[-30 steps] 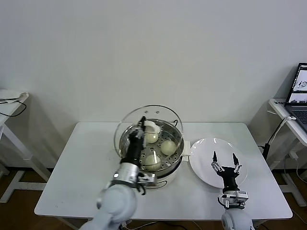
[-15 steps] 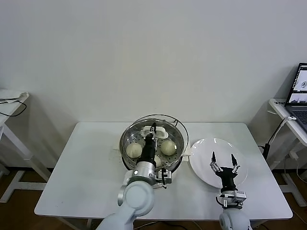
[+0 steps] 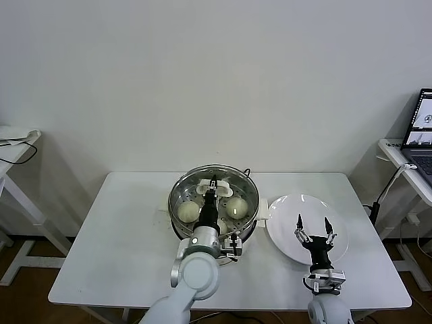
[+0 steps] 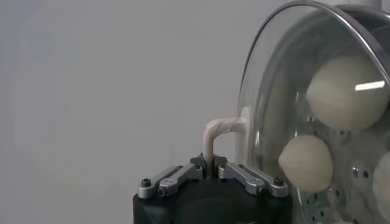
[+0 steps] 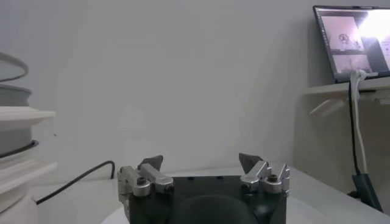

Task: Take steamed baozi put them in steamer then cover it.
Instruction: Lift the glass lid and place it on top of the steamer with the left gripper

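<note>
The steel steamer (image 3: 177, 196) stands mid-table with cream-white baozi inside; one (image 3: 188, 211) lies on the left, one (image 3: 236, 206) on the right, others are partly hidden by my arm. A glass lid (image 3: 251, 185) now lies nearly flat over the steamer. My left gripper (image 3: 213, 185) is shut on the lid's cream handle (image 4: 214, 129), above the steamer's middle. In the left wrist view three baozi (image 4: 345, 92) show through the glass lid (image 4: 268, 91). My right gripper (image 3: 313, 225) is open and empty over the white plate (image 3: 283, 236).
The white plate lies to the right of the steamer, bare. A black cord (image 5: 73, 179) runs behind the steamer. A side table with a laptop (image 3: 422, 128) stands at the far right, another side table (image 3: 13, 145) at the far left.
My left gripper has swung the glass lid from a tilted, raised position down and to the right, onto the steamer. The right gripper has stayed over the plate.
</note>
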Controlling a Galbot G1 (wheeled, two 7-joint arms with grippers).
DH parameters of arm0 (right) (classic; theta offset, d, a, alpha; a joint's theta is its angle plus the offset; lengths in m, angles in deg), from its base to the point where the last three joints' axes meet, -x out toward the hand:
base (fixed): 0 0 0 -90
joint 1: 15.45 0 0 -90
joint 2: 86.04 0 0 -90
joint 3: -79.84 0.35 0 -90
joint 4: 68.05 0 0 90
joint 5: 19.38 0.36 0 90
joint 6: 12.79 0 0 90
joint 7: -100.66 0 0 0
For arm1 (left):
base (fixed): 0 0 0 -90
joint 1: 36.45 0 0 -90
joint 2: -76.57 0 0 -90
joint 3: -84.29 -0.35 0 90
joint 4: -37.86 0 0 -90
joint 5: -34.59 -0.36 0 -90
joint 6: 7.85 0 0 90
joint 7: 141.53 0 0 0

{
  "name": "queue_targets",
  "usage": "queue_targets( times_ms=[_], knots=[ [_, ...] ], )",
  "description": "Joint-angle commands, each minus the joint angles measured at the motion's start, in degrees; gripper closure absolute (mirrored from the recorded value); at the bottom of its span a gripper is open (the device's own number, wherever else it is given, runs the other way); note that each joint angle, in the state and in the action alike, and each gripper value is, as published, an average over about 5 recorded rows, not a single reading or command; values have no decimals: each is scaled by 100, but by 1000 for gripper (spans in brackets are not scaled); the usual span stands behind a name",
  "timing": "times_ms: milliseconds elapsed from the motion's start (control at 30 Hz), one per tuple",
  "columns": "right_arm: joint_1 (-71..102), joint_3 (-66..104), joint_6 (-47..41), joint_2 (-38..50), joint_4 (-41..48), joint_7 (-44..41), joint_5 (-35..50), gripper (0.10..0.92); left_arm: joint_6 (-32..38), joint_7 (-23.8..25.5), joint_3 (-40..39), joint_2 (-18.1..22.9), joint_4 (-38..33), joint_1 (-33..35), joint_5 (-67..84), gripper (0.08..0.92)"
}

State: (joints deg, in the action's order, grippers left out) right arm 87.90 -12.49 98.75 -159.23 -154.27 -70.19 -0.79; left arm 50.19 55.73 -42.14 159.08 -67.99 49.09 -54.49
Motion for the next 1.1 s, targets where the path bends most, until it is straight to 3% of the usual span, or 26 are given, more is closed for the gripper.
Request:
queue_targets(
  times_ms=[33, 1100],
  knots=[
    [-23, -8, -5, -8, 13, 0, -4, 203, -34, 72, 23, 71, 140, -15, -166, 805],
    [-66, 0, 5, 2, 60, -18, -4, 203, 65, 4, 123, 126, 205, 143, -219, 805]
  ],
)
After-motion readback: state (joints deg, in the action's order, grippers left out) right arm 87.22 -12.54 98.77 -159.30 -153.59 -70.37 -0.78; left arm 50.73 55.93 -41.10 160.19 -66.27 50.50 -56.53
